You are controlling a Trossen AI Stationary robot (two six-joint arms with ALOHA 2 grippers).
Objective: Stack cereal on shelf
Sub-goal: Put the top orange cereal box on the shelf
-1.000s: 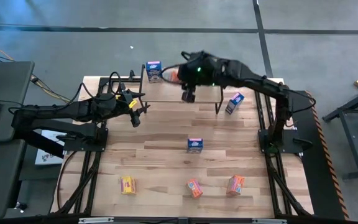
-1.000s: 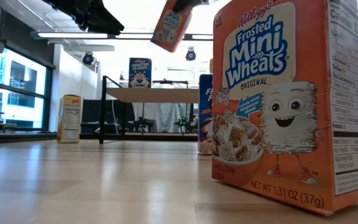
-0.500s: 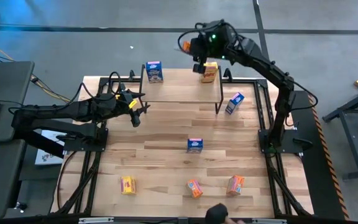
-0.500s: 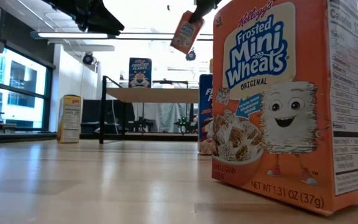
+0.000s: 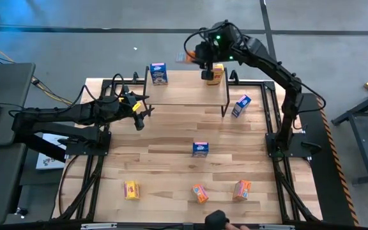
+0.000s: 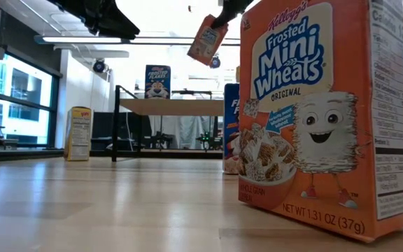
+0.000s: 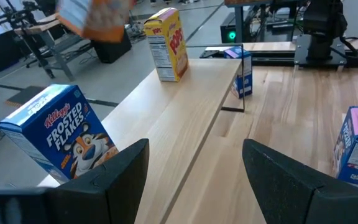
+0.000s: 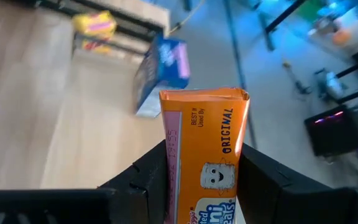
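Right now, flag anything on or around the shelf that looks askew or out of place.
The orange box hangs tilted in the right gripper, high over the shelf and not yet set down. A blue box stands upright but turned askew on the table by the shelf's right end. The two boxes on the shelf stand upright.

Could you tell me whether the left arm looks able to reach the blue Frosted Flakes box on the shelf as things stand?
Probably yes. The left gripper is open and empty, facing the blue Frosted Flakes box on the shelf, with nothing between them.
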